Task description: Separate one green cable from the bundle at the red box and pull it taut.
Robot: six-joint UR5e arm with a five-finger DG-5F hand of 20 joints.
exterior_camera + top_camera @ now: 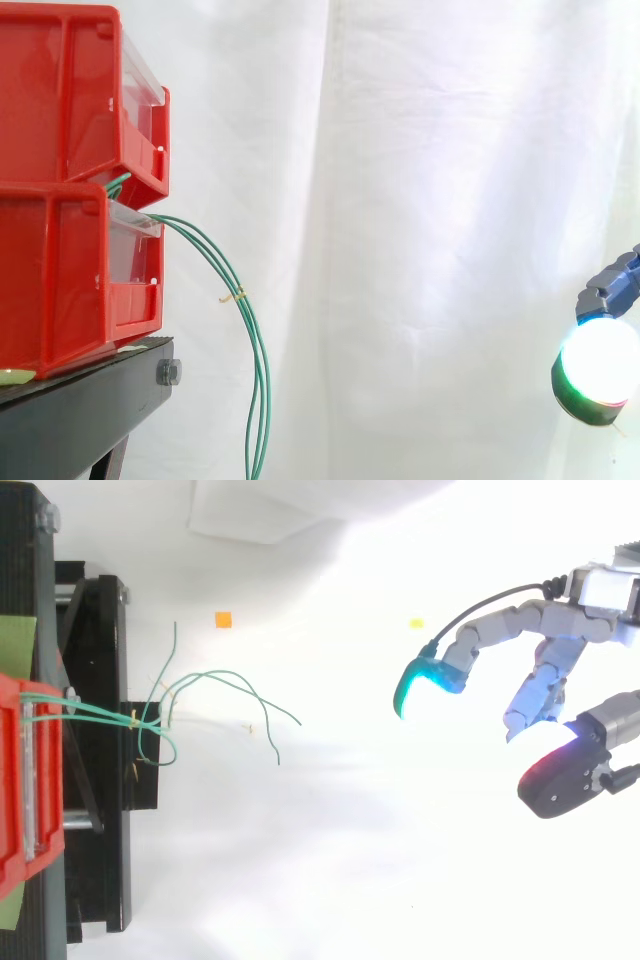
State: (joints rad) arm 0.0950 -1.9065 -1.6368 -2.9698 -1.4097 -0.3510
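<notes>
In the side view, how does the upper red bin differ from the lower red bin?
The upper red bin sits stacked on the lower red bin, which rests on the black stand. The green cables come out at the top of the lower red bin's clear front, just under the upper red bin, and hang down. Both are red with a clear front panel.

text: none readable | labels, numbers, signs: none | red box (60, 280): no print legible

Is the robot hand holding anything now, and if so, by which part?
Nothing. The robot hand is open, well apart from the green cables.
</notes>
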